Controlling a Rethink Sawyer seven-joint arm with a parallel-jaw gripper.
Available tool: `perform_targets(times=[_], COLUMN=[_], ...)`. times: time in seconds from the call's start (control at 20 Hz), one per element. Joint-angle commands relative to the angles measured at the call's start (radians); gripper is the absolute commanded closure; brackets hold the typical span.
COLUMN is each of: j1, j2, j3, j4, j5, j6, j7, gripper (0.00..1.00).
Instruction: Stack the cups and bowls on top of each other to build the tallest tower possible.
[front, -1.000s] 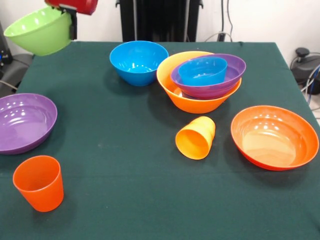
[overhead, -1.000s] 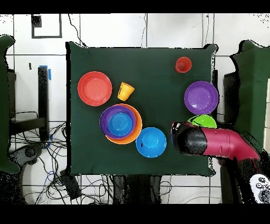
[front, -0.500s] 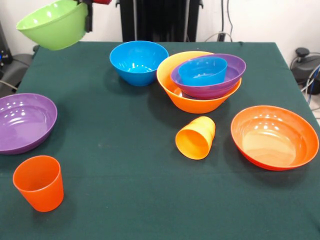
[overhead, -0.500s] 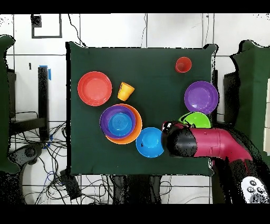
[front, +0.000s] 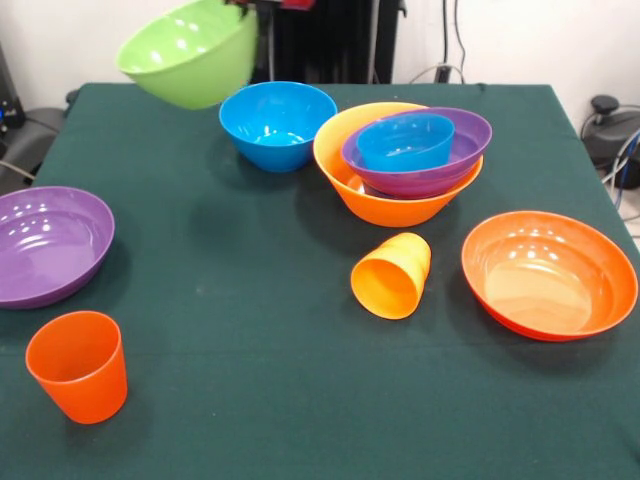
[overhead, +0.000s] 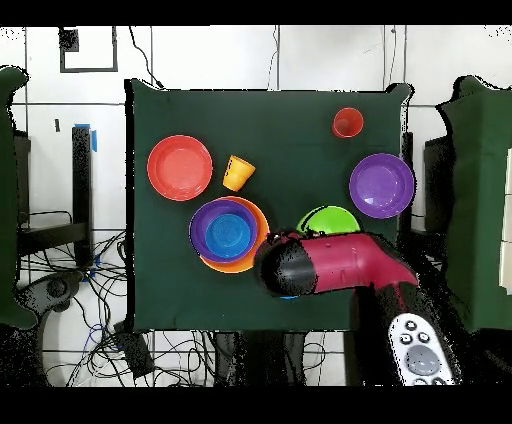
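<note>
Gripper: clamped on rim of lime green bowl, hanging aloft below it. Step: carrying. Tower off to its side; next, centre above the lone blue bowl, lower.

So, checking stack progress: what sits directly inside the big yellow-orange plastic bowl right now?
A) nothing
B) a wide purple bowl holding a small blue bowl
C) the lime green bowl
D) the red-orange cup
B: the big yellow-orange plastic bowl holds a wide purple bowl with a small blue bowl nested in it.
</note>
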Motion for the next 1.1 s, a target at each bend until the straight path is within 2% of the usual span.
perform_targets(times=[0.05,0.4,1.1], j1=[0.117,0.112,0.224], j2=[0.074,0.081,0.067], j3=[-0.041,-0.034,-0.076], j4=[0.026,0.050,0.024], j5=[-0.038,0.009,0.111], j6=[-0.073,-0.113,-0.068], j7=[0.152,0.126,0.183], gripper=[1.00,1.00,1.00])
